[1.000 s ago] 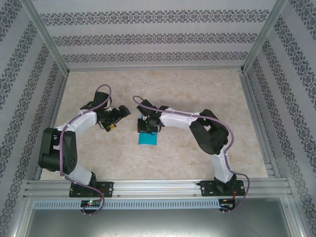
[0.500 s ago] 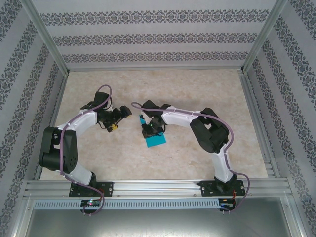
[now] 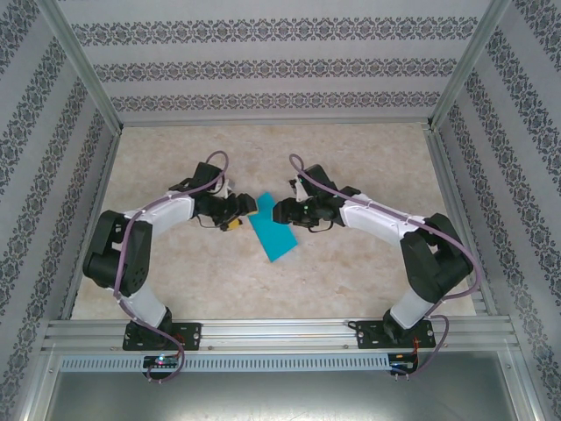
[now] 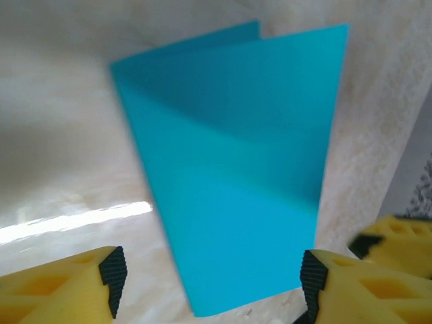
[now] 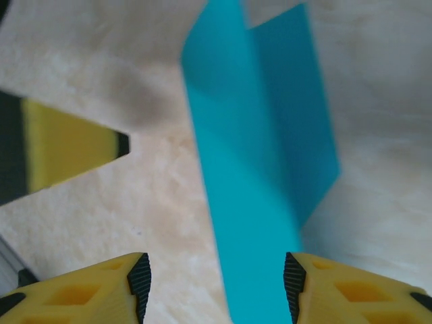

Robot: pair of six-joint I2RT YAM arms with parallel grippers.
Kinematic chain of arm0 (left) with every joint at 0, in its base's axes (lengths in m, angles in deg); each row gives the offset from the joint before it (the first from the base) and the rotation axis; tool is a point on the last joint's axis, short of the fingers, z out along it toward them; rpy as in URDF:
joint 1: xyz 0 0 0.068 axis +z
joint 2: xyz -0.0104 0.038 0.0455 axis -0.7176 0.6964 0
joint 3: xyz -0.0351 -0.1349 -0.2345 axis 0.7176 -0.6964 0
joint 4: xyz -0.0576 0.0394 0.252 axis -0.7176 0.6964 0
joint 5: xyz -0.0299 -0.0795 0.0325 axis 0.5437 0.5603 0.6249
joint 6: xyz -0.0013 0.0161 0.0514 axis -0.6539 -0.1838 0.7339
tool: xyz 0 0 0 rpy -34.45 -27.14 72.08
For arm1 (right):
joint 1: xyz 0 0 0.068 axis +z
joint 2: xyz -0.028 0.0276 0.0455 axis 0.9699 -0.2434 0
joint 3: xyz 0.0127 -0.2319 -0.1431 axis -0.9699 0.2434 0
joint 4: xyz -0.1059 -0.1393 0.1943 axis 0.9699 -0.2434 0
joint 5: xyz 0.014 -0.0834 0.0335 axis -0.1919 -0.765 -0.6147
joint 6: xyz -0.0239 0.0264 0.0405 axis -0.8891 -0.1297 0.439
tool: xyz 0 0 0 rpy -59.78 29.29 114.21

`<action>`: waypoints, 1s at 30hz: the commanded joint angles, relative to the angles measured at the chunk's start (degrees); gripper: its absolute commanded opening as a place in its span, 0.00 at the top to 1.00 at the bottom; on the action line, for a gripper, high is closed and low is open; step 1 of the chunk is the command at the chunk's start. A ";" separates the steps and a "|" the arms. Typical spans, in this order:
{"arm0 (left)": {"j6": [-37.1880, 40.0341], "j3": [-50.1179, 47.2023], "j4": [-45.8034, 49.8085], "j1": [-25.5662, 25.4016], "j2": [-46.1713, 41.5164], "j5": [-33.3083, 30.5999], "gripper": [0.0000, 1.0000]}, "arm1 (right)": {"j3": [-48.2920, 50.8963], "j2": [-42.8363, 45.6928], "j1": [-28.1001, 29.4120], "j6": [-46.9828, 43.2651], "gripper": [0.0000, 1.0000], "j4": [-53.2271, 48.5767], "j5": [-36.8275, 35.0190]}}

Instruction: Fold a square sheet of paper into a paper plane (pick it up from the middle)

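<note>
The square sheet of paper [image 3: 277,237] is teal and folded in half, lying on the table between the two arms. Its upper layer lifts slightly along one edge [image 4: 229,155]. My left gripper [image 3: 240,210] sits at the paper's left far corner, open, with the paper's near end lying between its spread fingertips [image 4: 212,280] and untouched. My right gripper [image 3: 280,211] faces it from the right, also open, with the folded strip [image 5: 260,169] running under the gap between its fingers [image 5: 216,283]. No paper plane shape shows.
The tabletop [image 3: 368,263] is pale marbled stone, fenced by aluminium rails [image 3: 280,329] and patterned walls. The left gripper's yellow finger [image 5: 67,145] shows in the right wrist view, close to the paper.
The right gripper has let go of the paper and drawn back to the right. The left arm has moved in towards the paper, which now lies flat, turned and slightly further back.
</note>
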 commanded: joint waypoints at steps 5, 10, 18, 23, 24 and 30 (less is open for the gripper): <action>-0.61 3.50 -4.69 -4.27 4.85 1.97 0.45 | 4.76 -0.71 -4.16 -2.44 0.34 0.07 6.01; -0.94 3.86 -5.20 -4.89 6.10 2.23 0.46 | 7.42 -2.03 -5.08 -4.05 0.33 1.62 11.49; -0.79 3.98 -5.04 -5.07 7.17 2.13 0.46 | 10.79 -2.67 -4.93 -2.85 0.42 4.33 15.29; -0.57 4.06 -4.92 -5.09 7.64 2.00 0.47 | 12.82 -1.55 -4.93 -1.14 0.59 6.04 16.15; -0.55 4.02 -4.86 -5.12 7.64 1.97 0.47 | 13.11 -1.33 -4.89 -0.81 0.62 6.11 16.06; -0.39 3.86 -4.83 -5.10 7.72 1.98 0.47 | 14.30 0.12 -5.02 0.48 0.70 6.93 15.88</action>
